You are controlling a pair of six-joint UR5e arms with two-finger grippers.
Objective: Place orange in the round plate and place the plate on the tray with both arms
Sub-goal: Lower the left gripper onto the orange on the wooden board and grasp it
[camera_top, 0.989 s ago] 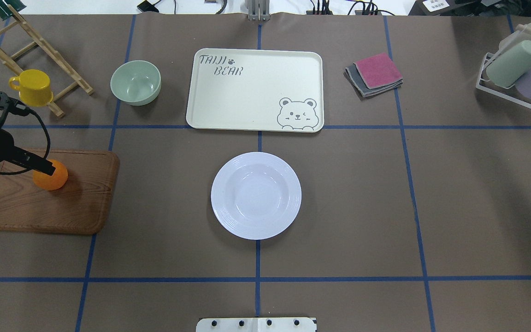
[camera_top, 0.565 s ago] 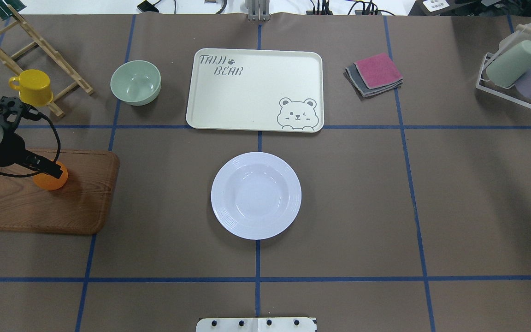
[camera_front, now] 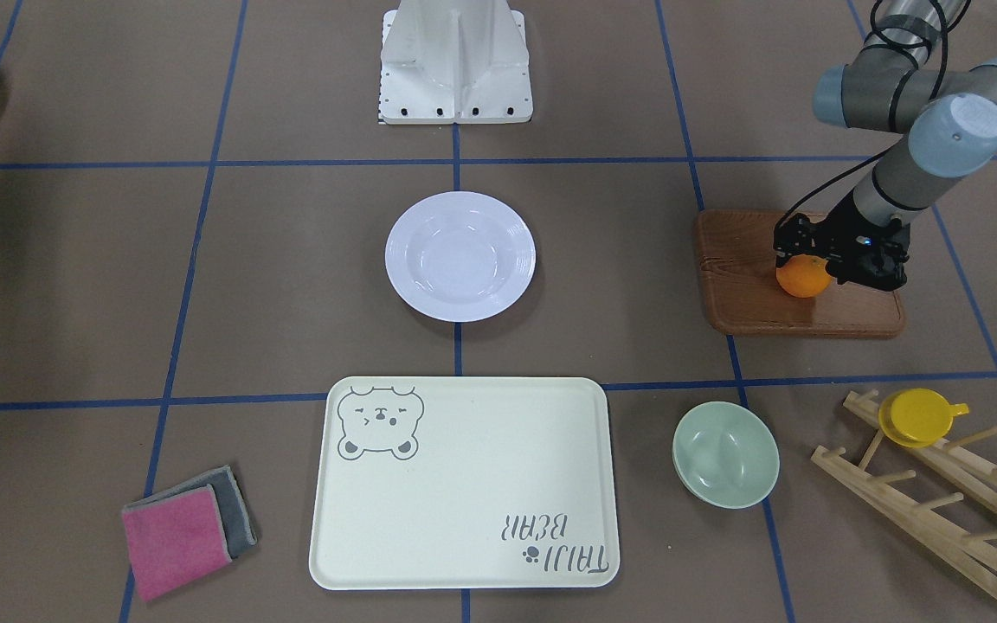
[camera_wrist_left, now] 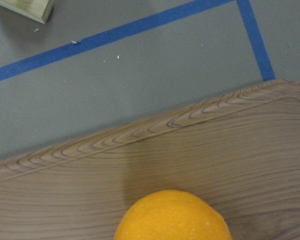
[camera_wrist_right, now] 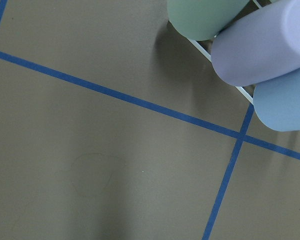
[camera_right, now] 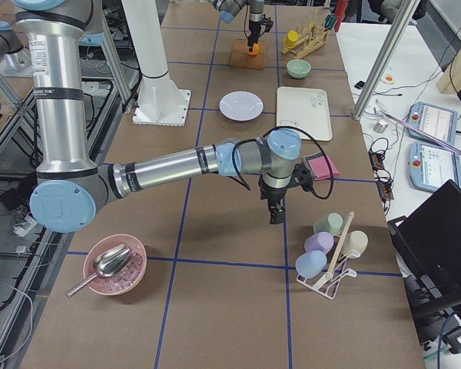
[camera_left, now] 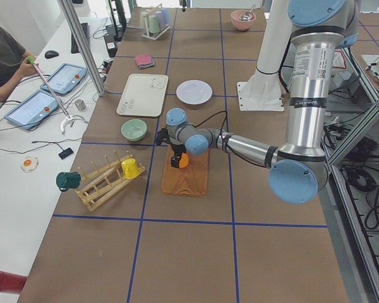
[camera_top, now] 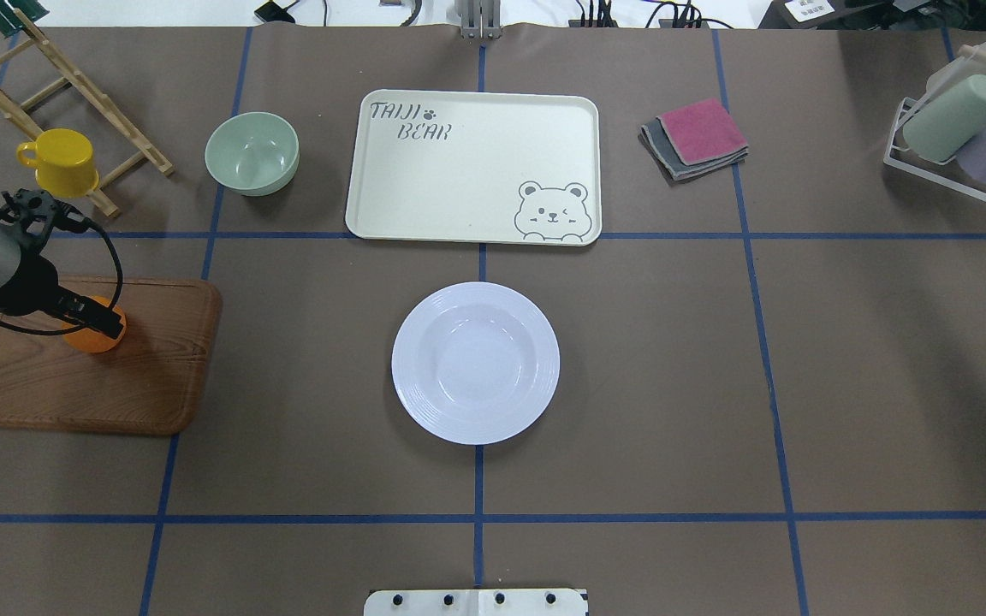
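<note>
**Reaching for the orange, with every placement left to do**

Puts the task at its opening step. Finds the orange [camera_front: 803, 281] lying on the wooden board [camera_top: 116, 385] at the robot's left end of the worktop [camera_top: 715, 385], well apart from the round plate [camera_top: 476, 363]. Finds the left tool [camera_top: 103, 321] down at the fruit, with its black fingers over and beside it. Judges the fruit not lifted, going by how low it sits on the board in the front view.

Sees the plate bare at mid-worktop, near the tray [camera_top: 472, 167] but not touching it, and the tray bare as well. Leaves to do: securing the fruit, carrying it across into the plate, then moving the plate onto the tray with both arms.

Cannot tell whether the left tool is clenched on the orange or released around it. Loses the contact under the wrist from overhead, and gets only the top of the fruit, with no fingertips, from the left wrist camera.

Catches the right tool [camera_right: 275, 213] only from the right-end camera, hanging over bare worktop near the cup rack [camera_right: 330, 254]. Cannot tell there whether released or clenched. Gets only tape lines and three cup ends from its wrist camera.
</note>
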